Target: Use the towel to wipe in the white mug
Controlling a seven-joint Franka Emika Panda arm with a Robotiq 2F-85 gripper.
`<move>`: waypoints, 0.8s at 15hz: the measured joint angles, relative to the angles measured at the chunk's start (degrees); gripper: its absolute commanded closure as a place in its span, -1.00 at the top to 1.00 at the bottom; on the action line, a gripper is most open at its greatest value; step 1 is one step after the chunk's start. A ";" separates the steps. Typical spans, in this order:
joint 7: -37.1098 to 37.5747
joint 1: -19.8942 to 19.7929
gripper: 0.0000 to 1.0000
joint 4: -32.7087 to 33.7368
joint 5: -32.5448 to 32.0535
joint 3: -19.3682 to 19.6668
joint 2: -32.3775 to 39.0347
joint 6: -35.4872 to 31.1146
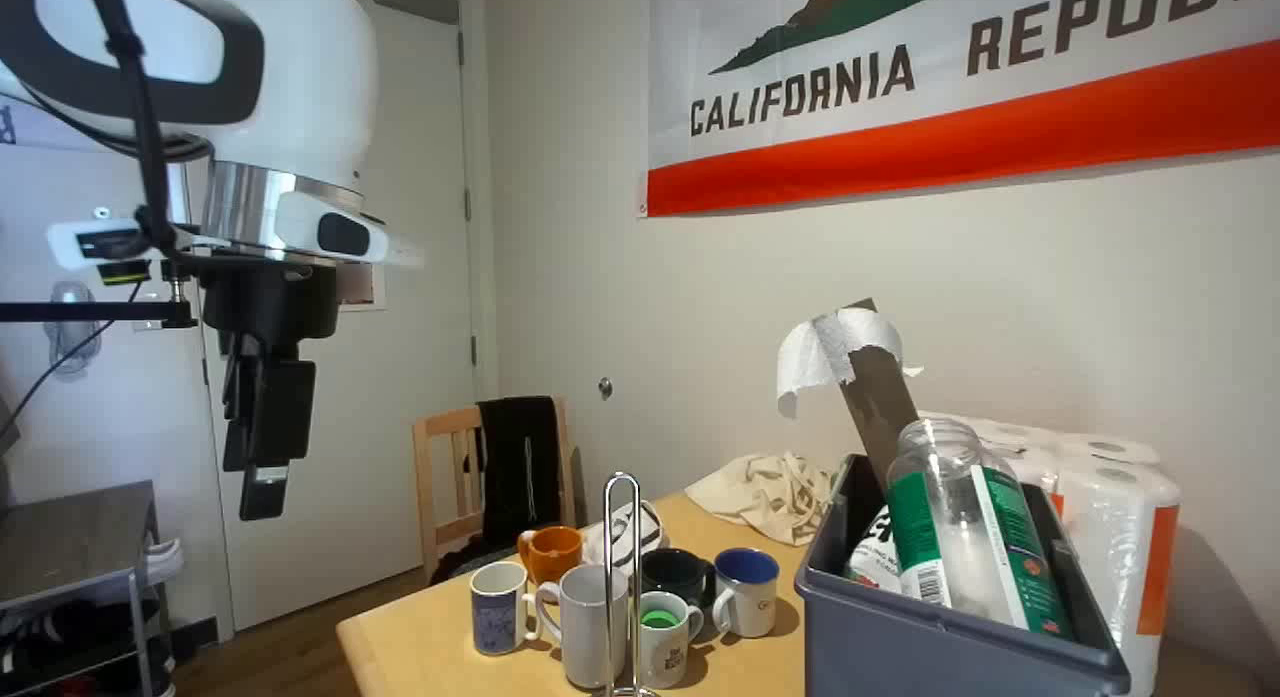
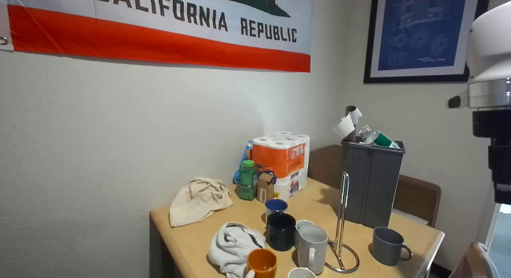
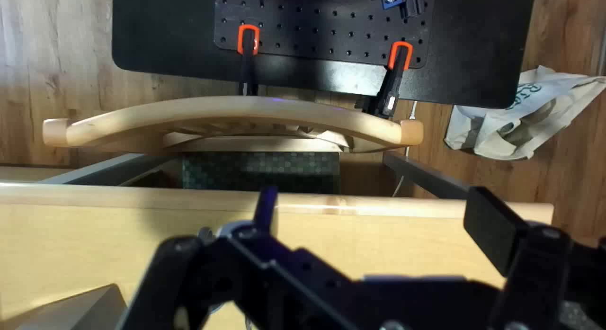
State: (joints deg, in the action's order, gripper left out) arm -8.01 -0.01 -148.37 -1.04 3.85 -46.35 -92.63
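Observation:
A whitish towel with dark stripes [image 2: 235, 246] lies bunched on the table; in an exterior view it shows partly behind the mugs [image 1: 650, 532]. A tall plain white mug [image 1: 588, 622] stands upright among several mugs, also seen in an exterior view [image 2: 312, 248]. Nearby are a white mug with green inside [image 1: 662, 647] and a white mug with blue inside [image 1: 746, 597]. My gripper [image 1: 262, 492] hangs high above and apart from the mugs and towel. In the wrist view the gripper [image 3: 376, 214] is open, with nothing between its fingers. Towel and white mug are not recognisable there.
An orange mug [image 2: 262, 264], black mug [image 2: 281, 232] and grey mug [image 2: 387, 246] stand on the table. A chrome paper-towel stand [image 2: 342, 214] rises beside the white mug. A tall grey bin [image 2: 369, 186], beige cloth [image 2: 201, 202] and paper rolls [image 2: 279, 162] stand around them.

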 measured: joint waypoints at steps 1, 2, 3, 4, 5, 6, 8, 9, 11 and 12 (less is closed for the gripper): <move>0.00 0.00 1.00 0.00 0.00 0.00 0.00 0.00; 0.00 0.00 1.00 0.00 0.00 0.00 0.00 0.00; -0.01 0.12 1.00 0.00 0.01 -0.04 0.10 -0.38; -0.07 0.55 1.00 0.01 0.03 -0.11 0.42 -1.29; -0.65 1.29 1.00 0.02 0.10 -0.27 1.09 -3.03; -1.27 2.30 1.00 0.08 0.14 -0.46 2.20 -5.51; -3.24 4.92 1.00 0.63 0.16 -1.18 5.92 -12.19; -4.43 6.31 1.00 1.22 0.15 -1.66 8.56 -15.99; -7.13 8.72 1.00 3.27 0.11 -2.61 14.80 -23.35; -8.56 9.53 1.00 4.67 -0.05 -3.16 18.19 -26.98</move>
State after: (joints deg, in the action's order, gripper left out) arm -16.57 9.51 -143.70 -1.09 0.68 -28.16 -119.61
